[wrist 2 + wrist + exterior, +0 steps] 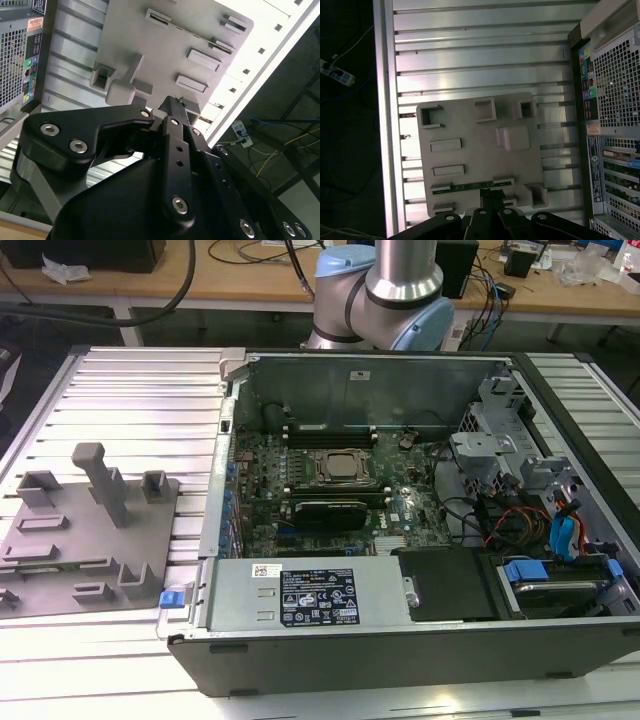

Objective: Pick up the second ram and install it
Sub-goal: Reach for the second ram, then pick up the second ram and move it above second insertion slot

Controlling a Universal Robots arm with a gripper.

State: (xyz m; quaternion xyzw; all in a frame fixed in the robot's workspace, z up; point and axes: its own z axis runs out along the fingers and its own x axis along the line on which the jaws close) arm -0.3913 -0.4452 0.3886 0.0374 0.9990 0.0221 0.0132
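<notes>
The grey tray (60, 580) lies flat on the slatted tabletop (130, 390). The open case (400, 640) sits just beside the tray, on the exterior view's right of it. The case lies on its side with its board (330, 490) facing up, and the arm (390, 280) rises behind it.

In the first wrist view the ram (470, 187) stands edge-on in a slot of the tray (470, 125). It shows as a slim dark-greenish strip running along one edge of the tray, between moulded blocks (537, 195).

The hand (491, 199) hangs over the middle of the tray, a little toward its case end. Its fingertips look drawn together, with nothing clamped between them.

In the second wrist view the hand (172, 106) is well above the tray (150, 55) and touches neither the tray nor the strip. The ram is not yet picked up.
</notes>
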